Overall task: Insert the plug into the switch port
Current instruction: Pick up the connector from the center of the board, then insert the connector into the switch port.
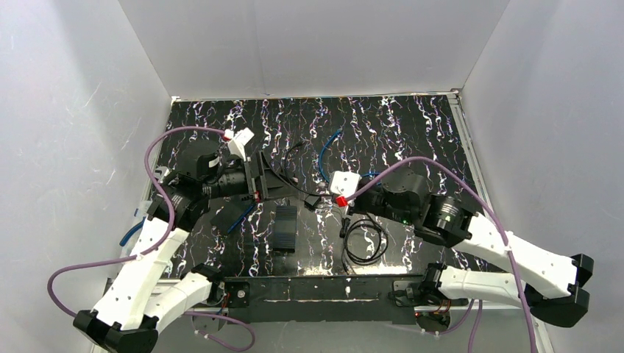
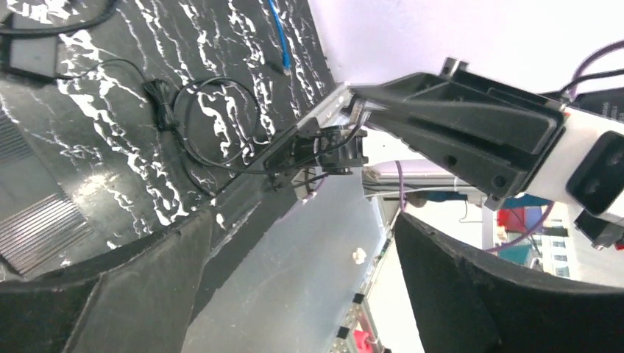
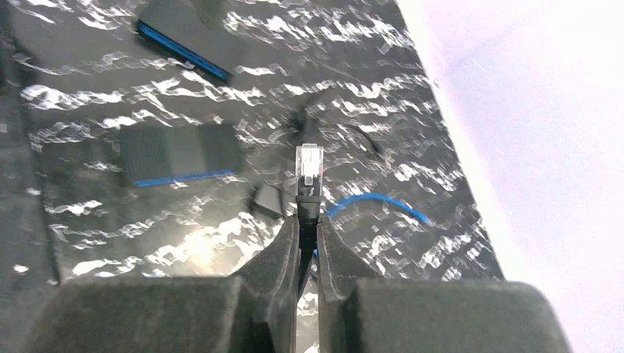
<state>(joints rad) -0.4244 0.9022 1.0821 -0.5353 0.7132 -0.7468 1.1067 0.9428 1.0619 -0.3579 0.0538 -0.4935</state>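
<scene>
Toward the left of the overhead frame, the left gripper (image 1: 268,184) is seen released, its fingers spread wide with nothing between them. At centre, the switch (image 1: 285,228) is laid flat on the table (image 1: 412,132). Further right, the plug (image 3: 309,165) is grasped behind its clear tip by the clenched right gripper (image 3: 307,229), apart from the switch.

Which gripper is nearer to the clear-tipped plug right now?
Right. The right gripper has its jaws shut on the black boot of the plug, the clear tip sticking out ahead. The left gripper, jaws open, sits apart, off to the plug's left in the top view.
</scene>
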